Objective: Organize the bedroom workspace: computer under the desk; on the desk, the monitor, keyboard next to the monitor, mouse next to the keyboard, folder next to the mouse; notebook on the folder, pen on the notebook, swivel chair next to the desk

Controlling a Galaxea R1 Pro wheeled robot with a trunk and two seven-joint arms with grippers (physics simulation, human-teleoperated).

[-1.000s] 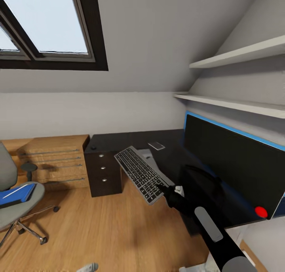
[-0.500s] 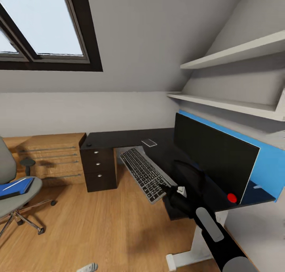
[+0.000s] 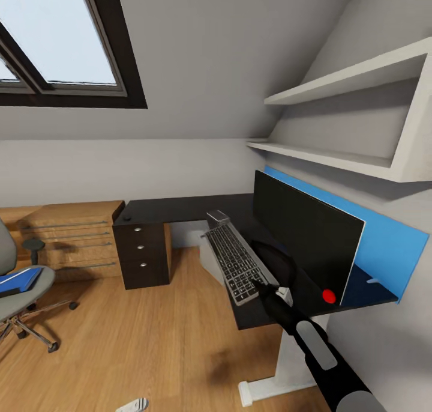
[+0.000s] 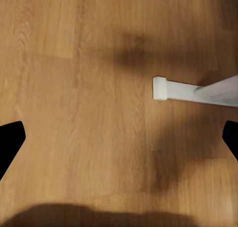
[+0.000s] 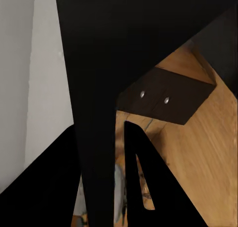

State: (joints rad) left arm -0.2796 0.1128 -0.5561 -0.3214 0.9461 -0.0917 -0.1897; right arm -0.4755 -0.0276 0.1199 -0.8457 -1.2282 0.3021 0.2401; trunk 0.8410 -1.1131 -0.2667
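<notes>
My right gripper (image 3: 264,290) is shut on the near end of the grey keyboard (image 3: 236,262). It holds the keyboard slightly tilted over the front edge of the black desk (image 3: 174,208), just in front of the black monitor (image 3: 306,238). In the right wrist view the keyboard (image 5: 94,88) is a dark slab clamped between the fingers (image 5: 144,177). The swivel chair (image 3: 24,292) stands at the far left with the blue folder (image 3: 18,280) on its seat. A small dark mouse-like item (image 3: 127,218) sits on the desk's far left corner. My left gripper (image 4: 119,137) hangs open over the floor.
A dark drawer unit (image 3: 142,253) supports the desk's left end, with a wooden dresser (image 3: 66,238) beside it. White shelves (image 3: 336,154) hang above the monitor. A red ball (image 3: 328,296) lies at the monitor's foot. The white desk foot (image 4: 166,88) rests on the wooden floor.
The view has swung right. My right arm has carried the keyboard from over the floor to the desk's front edge, closer to the monitor and more in line with it.
</notes>
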